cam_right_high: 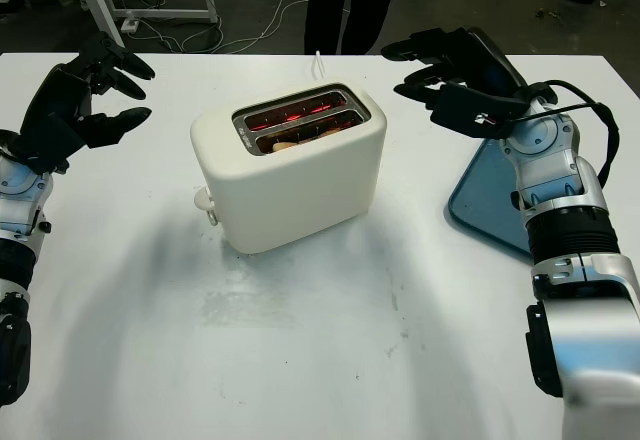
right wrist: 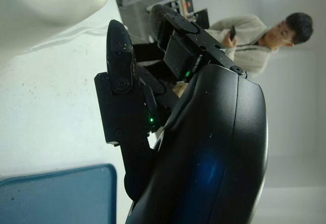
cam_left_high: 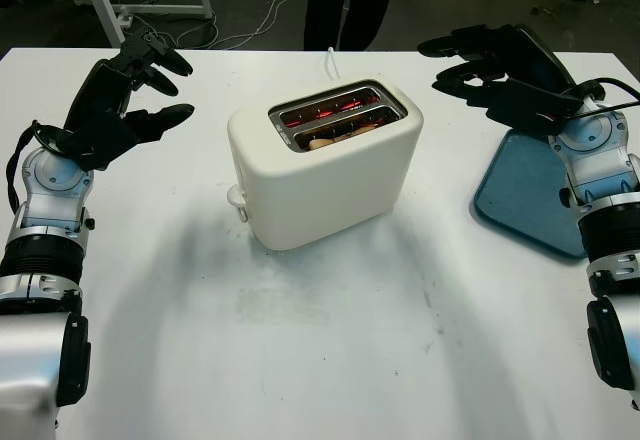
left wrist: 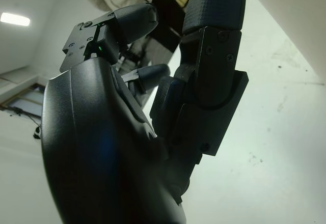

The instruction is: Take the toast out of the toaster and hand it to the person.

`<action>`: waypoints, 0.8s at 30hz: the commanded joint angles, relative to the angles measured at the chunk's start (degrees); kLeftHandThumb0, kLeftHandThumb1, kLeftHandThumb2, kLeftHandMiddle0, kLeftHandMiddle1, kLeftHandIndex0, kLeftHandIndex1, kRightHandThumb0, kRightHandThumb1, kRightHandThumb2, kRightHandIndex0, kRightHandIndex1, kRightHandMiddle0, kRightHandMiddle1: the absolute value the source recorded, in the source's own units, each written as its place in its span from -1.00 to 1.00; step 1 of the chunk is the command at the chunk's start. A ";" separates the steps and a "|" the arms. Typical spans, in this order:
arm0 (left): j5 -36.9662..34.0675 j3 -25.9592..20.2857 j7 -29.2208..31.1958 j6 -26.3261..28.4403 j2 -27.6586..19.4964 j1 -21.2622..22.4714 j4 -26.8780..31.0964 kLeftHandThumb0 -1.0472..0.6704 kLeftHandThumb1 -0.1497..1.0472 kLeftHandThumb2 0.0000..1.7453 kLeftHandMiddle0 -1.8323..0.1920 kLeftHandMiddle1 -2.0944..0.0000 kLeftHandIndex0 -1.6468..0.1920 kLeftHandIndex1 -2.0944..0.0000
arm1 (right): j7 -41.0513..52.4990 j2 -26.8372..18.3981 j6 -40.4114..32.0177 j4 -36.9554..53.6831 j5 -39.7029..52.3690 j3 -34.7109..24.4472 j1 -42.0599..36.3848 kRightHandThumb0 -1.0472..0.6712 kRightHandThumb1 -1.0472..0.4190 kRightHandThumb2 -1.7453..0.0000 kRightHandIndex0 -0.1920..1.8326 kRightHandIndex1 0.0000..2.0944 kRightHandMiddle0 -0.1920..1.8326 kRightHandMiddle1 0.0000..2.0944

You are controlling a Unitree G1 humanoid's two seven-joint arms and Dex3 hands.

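Cream toaster [cam_left_high: 325, 165] sits mid-worktop [cam_left_high: 330, 350], toast [cam_left_high: 335, 138] low in the near slot; left hand [cam_left_high: 125, 100] and right hand [cam_left_high: 500, 75] open alongside: pinch from above, avoiding glowing elements

Toaster [cam_left_high: 325, 165]: in the middle of the table [cam_left_high: 330, 350], before me.
Toast [cam_left_high: 340, 137]: in the toaster's nearer slot.
Tray [cam_left_high: 530, 195]: on the table, right of the toaster, apart from it.
My left hand [cam_left_high: 125, 100]: open, above the table, left of the toaster.
My right hand [cam_left_high: 500, 75]: open, above the tray's far edge.
Person [cam_left_high: 350, 5]: behind the table's far edge.
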State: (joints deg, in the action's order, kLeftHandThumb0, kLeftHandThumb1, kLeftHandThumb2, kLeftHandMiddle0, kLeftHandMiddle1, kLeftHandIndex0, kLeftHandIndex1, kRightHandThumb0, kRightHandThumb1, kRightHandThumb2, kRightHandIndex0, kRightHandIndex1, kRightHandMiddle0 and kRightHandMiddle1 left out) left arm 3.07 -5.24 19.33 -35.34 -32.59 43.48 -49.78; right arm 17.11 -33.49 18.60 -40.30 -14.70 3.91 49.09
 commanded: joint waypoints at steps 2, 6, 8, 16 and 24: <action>-0.24 -0.15 -0.11 -0.26 -0.07 0.92 -0.27 -1.00 0.79 -0.69 0.75 -0.56 0.67 -0.42 | -0.19 0.05 1.13 0.20 0.21 -0.05 0.51 -0.25 -0.83 0.72 0.12 -0.99 -0.05 -1.00; -0.46 -0.23 0.10 -0.36 0.01 0.98 -0.39 -1.00 0.79 -0.70 0.75 -0.56 0.67 -0.42 | -0.01 0.03 0.51 0.69 0.28 -0.11 0.38 -0.24 -0.83 0.72 0.11 -1.00 -0.06 -1.00; -0.72 -0.30 0.32 -0.19 0.10 0.96 -0.23 -1.00 0.79 -0.70 0.75 -0.56 0.67 -0.42 | 0.09 0.05 0.72 0.48 0.47 -0.20 0.41 -0.24 -0.83 0.72 0.11 -1.00 -0.06 -1.00; -0.38 -0.17 -0.07 0.60 0.04 0.71 0.55 -1.00 0.79 -0.71 0.74 -0.56 0.66 -0.42 | 0.04 0.06 0.54 0.48 0.41 -0.19 0.40 -0.26 -0.83 0.71 0.12 -0.99 -0.06 -1.00; -0.82 -0.35 0.37 0.02 0.17 0.89 -0.10 -1.00 0.79 -0.71 0.74 -0.55 0.66 -0.41 | 0.13 0.06 0.65 0.54 0.55 -0.25 0.46 -0.26 -0.83 0.72 0.11 -1.00 -0.05 -1.00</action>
State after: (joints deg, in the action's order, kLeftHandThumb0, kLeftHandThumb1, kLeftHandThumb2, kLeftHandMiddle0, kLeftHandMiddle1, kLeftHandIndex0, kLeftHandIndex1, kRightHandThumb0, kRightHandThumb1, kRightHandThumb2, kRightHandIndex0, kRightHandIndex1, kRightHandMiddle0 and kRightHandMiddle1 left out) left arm 3.01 -5.29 19.43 -34.99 -32.59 43.48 -49.76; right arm 17.11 -33.49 18.60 -40.31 -14.70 3.91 49.09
